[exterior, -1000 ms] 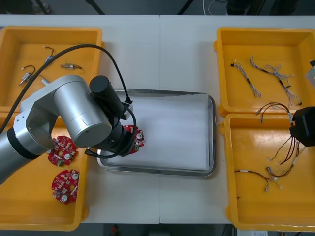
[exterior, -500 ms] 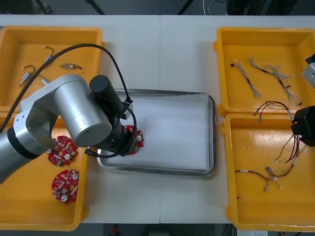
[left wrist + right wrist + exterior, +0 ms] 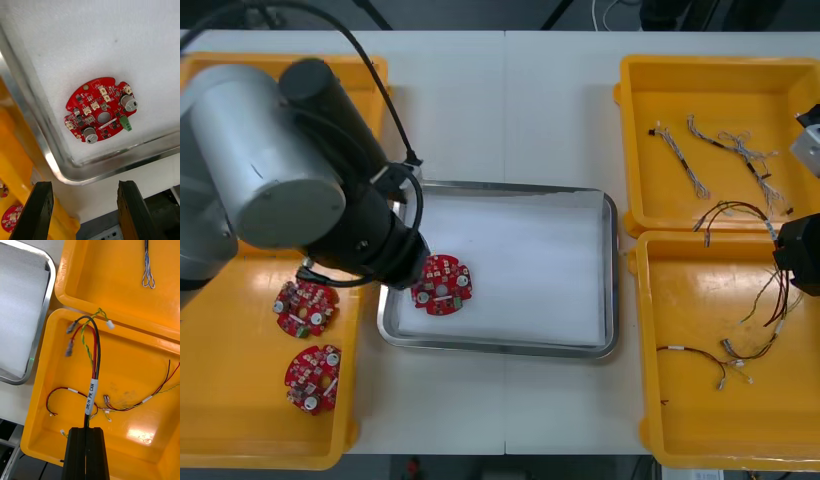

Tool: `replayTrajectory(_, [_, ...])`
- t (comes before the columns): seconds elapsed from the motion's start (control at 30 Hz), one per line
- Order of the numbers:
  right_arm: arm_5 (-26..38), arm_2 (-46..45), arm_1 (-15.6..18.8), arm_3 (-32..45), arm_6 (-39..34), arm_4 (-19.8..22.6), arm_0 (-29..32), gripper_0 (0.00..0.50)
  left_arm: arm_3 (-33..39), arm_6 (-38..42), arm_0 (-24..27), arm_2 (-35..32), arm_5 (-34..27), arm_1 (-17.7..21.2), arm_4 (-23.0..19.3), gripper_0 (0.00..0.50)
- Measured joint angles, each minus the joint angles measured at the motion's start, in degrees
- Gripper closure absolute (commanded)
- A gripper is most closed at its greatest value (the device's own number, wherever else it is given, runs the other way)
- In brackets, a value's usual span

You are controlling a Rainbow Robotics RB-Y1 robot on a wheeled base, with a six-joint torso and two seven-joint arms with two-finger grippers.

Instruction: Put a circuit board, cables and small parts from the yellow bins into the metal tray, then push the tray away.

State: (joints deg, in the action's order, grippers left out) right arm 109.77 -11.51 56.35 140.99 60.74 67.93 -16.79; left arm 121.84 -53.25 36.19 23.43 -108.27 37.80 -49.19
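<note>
From the front, the circuit board (image 3: 441,284) lies flat in the metal tray (image 3: 612,290) near its left rim, and the red and yellow cable (image 3: 768,300) dangles over the near right yellow bin (image 3: 680,420). In the right wrist view the right hand (image 3: 88,430) is clamped on that cable close to its white label (image 3: 91,395); light and limp, its loose ends will likely swing and could snag. In the left wrist view the left hand (image 3: 84,183) is spread and empty above the board, which looks stiff, light and fragile on top, best taken by its edge.
</note>
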Motion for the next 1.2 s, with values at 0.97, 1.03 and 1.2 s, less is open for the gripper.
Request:
replayTrajectory(0.97, [0.05, 40.39, -10.16, -8.63, 14.82, -9.77, -32.56, 0.500, -29.68, -24.44, 9.19, -16.87, 2.04, 7.27, -1.89, 0.000])
replayTrajectory(1.03, [0.03, 42.26, -10.85, -9.71, 19.05, -11.12, -33.06, 0.500, -33.13, -27.69, 9.59, -17.70, 3.64, 7.88, -1.54, 0.000])
replayTrajectory(1.2, [-1.28, 46.77, -12.65, -12.01, 21.66, -14.93, -33.41, 0.500, -39.34, -44.63, 10.29, -18.60, 7.45, 10.05, -1.44, 0.000])
